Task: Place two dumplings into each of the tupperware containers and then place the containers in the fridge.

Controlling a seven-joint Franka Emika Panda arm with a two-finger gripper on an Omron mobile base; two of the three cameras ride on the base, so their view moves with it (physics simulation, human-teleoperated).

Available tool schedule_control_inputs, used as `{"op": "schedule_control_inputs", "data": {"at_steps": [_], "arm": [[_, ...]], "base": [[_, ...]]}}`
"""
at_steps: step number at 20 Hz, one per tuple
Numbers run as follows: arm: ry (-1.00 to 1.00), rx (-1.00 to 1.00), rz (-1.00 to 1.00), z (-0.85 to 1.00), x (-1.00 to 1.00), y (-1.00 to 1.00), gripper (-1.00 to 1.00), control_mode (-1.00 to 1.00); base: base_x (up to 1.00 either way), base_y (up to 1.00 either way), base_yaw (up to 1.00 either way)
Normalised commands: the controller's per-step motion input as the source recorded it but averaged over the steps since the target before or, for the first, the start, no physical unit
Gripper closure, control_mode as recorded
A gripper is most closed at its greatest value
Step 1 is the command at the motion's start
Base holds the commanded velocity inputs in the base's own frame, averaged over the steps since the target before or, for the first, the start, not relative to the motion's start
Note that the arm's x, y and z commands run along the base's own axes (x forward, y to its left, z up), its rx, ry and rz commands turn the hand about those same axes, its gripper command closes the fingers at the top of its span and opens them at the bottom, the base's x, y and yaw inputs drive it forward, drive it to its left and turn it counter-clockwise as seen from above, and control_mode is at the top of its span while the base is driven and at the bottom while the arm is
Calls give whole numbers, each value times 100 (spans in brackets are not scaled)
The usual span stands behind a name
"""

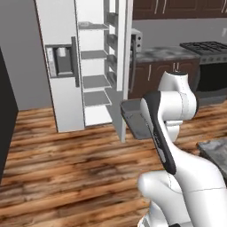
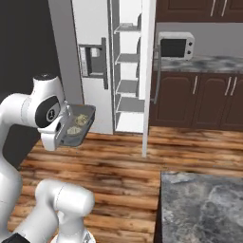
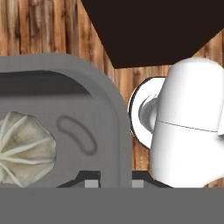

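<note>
The setting was a rendered kitchen with a wood-plank floor (image 1: 66, 168), dark brown cabinets (image 2: 199, 102) and a mottled grey stone counter (image 2: 204, 209). The tall light-grey fridge (image 1: 62, 66) stood with its door (image 1: 126, 66) swung open, pale shelves exposed; a small grey item lay on the top one. The gripper (image 3: 111, 181) was closed on the rim of the dark grey rectangular tupperware container (image 2: 76, 124), held in the air over the floor, near the fridge opening but well short of the shelves. Two pale pleated dumplings (image 2: 78, 122) lay inside it, one toward each end. Judged progress: this container was filled and in transit, with placement on a shelf outstanding. The status of the second container could not be established.
</note>
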Motion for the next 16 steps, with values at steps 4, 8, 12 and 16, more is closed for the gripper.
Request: {"op": "schedule_control_inputs", "data": {"at_steps": [4,8,12,16], "arm": [[0,0,0,0,0,0,100,100],[0,0,0,0,0,0,100,100],[0,0,0,0,0,0,100,100],[0,0,0,0,0,0,100,100]], "base": [[99,4,0],[100,1,0],[100,0,0],[94,3,0]]}}
